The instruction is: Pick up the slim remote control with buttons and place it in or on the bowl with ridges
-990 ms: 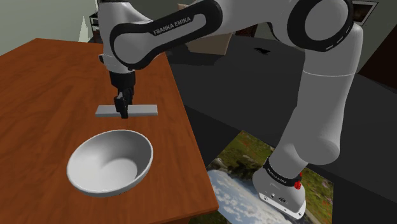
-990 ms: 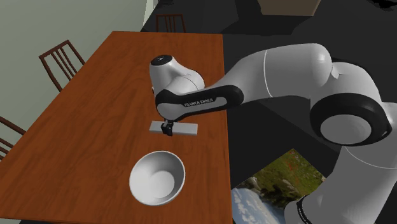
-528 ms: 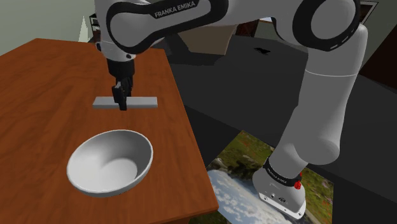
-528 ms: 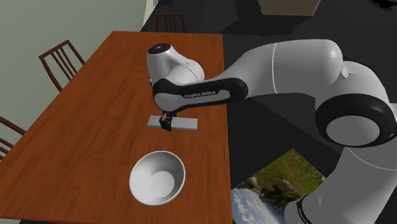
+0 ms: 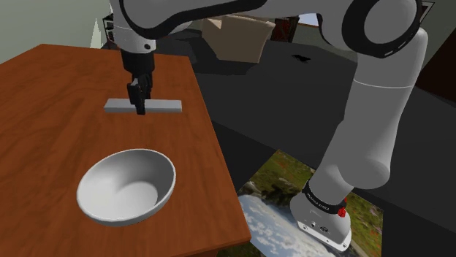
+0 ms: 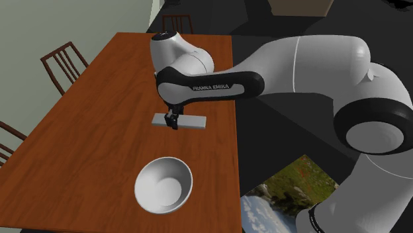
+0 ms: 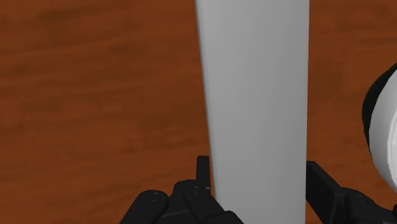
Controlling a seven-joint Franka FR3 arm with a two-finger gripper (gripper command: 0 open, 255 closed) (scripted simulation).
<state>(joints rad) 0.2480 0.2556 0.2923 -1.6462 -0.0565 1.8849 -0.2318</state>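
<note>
Presently, in the shoulder view, the gripper [image 5: 139, 108] pinches the remote control [image 5: 164, 108], a plain grey bar with no buttons drawn. It grips near the bar's middle, so both ends balance and the bar sits level. The bar is on the far side of the bowl [image 5: 157, 191], near it but apart, over the wooden table [image 5: 44, 109]. The white bowl stands upright and empty, and no ridges are discernible.

In the second exterior view, the gripper [image 6: 174, 124] points straight down and crosses the remote control [image 6: 193, 122] at right angles. It takes the narrow width, the only span the jaws can close on. The bowl [image 6: 163, 185] lies apart from it.

In the wrist view, the fingers [image 7: 202, 172] bear on both long edges of the remote control [image 7: 257, 95]. Clearance above the table [image 7: 95, 95] cannot be confirmed. The grasp appears made; transfer to the bowl remains.
</note>
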